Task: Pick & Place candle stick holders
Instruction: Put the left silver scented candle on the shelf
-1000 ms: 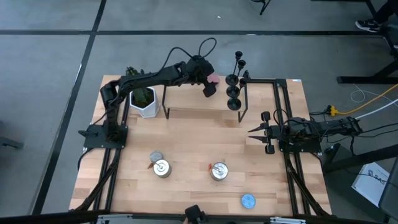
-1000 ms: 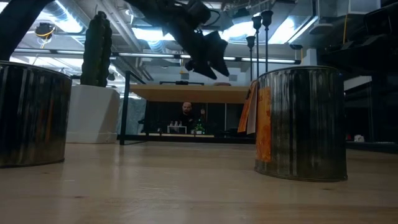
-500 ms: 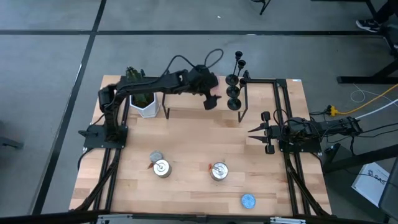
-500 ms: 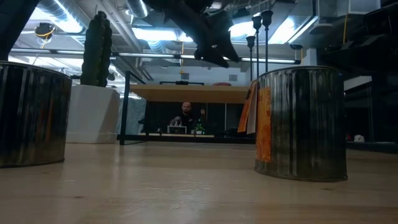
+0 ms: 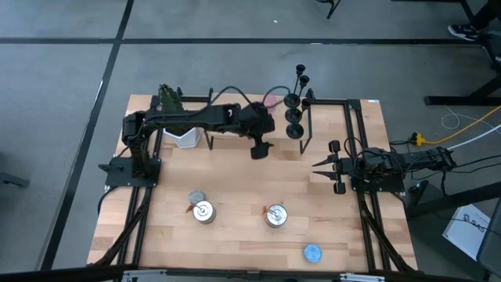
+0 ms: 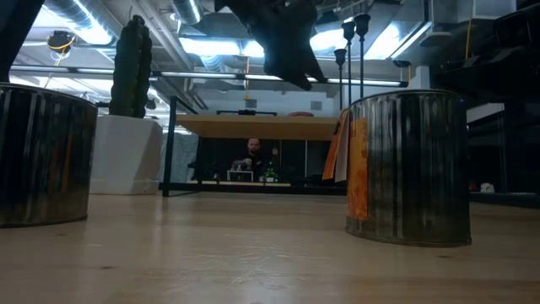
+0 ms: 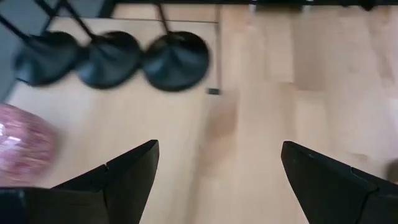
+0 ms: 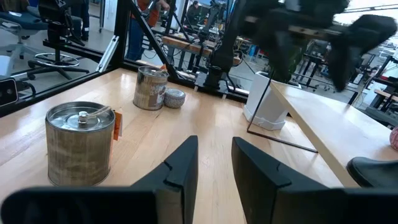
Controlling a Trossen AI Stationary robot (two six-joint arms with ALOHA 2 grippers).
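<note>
Three candle stick holders (image 5: pixel 294 115) counted at the far edge of the tabletop (image 5: pixel 235 180), bases in a tight row just touching one another, seen as three round black bases (image 7: pixel 112 58) from the left wrist view. All standing upright, long axis vertical, stems rising to small cups at the top (image 6: pixel 354 25).

Two silver tins with lids: one (image 5: pixel 203 211) toward the near left, one (image 5: pixel 275 215) near the middle, the latter carrying an orange tag. No readable writing on either tin or tag. One small grey disc (image 5: pixel 196 197) just beside the left tin, one blue round lid (image 5: pixel 311 252) near the front right. One white planter with a cactus (image 5: pixel 178 125) at the far left. One pink object (image 5: pixel 272 100) beside the holders.

Left tool (image 5: pixel 259 149) hanging above the tabletop just beside the holders, fingers spread wide, nothing between them, not touching the bases. Right tool (image 5: pixel 322 166) parked at the right side, well apart from the holders, fingers a small gap apart, pinching nothing.
</note>
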